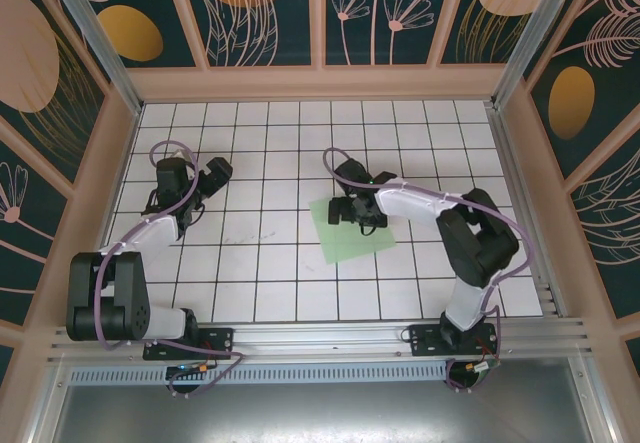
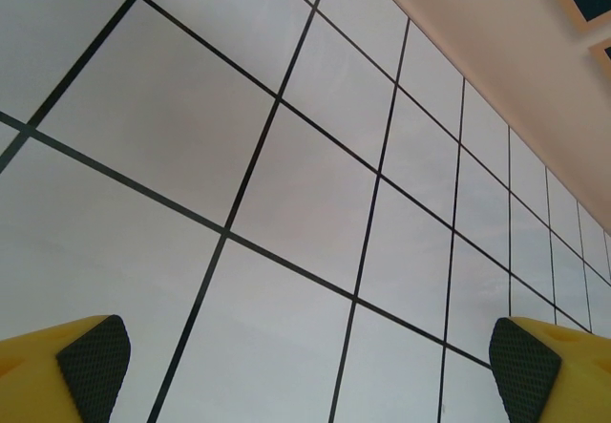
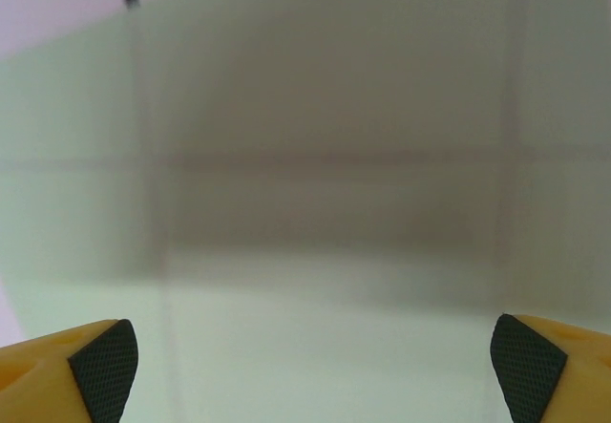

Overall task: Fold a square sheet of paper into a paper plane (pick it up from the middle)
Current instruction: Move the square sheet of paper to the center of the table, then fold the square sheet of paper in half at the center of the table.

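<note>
Obs: square sheet of paper (image 1: 350,245) is pale mint-green and plain; faint grey grid lines show through it in the right wrist view. Table (image 1: 260,263): white tiles, thin black grid. Walls (image 1: 250,3): dark teal, with peach line-drawn leaves and flowers and orange ovals. Frame posts (image 1: 315,13): pale peach. Left arm (image 1: 110,293) and right arm (image 1: 470,243): black with white links, lilac cables (image 1: 170,148). Fingers (image 2: 29,375): yellow; pads (image 3: 100,366) black, cross-hatched.

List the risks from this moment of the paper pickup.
1. The thin pale mint-green square sheet of paper lies flat on the white grid-tiled table. The open right end effector, close over it, may push or crumple it rather than pinch it.
2. The open left end effector is far from the sheet, probably too far to steady it.
</note>
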{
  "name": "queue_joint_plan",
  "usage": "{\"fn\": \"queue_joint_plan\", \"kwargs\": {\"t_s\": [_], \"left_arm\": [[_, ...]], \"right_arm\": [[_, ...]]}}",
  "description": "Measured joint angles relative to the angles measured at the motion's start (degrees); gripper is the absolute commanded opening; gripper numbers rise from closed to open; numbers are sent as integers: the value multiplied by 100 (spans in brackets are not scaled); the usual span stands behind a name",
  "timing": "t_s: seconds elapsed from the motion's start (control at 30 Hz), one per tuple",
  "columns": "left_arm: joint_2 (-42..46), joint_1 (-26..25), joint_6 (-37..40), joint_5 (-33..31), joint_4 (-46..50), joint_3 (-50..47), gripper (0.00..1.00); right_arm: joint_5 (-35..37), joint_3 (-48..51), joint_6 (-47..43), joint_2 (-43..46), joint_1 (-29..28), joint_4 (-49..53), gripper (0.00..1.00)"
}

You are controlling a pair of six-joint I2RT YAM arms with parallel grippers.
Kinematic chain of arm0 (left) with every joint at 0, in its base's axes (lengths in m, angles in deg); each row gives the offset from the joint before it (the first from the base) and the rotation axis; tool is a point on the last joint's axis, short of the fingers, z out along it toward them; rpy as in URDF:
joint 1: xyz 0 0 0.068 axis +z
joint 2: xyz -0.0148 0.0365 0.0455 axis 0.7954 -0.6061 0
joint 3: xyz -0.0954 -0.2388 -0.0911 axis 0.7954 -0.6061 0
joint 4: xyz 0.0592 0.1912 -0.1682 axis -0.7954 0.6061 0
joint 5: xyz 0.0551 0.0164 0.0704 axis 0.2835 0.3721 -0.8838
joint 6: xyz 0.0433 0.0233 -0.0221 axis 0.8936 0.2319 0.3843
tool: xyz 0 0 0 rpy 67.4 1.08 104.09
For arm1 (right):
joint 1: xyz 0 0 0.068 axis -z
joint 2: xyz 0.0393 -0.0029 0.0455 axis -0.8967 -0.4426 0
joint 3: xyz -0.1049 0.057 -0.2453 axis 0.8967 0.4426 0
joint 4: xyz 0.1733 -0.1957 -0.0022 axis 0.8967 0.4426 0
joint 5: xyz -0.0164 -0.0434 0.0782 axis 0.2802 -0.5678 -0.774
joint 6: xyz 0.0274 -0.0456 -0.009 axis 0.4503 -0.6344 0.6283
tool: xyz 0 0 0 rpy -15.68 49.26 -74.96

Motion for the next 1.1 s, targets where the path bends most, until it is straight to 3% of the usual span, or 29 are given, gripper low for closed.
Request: {"fn": "queue_joint_plan", "kwargs": {"t_s": [0.6, 1.1], "left_arm": [[-114, 0, -4, 107, -13, 0, 98], [-122, 0, -85, 306, -70, -63, 98]], "right_arm": [[138, -415, -452, -533, -212, 256, 91], [129, -326, -470, -492, -66, 184, 69]]}}
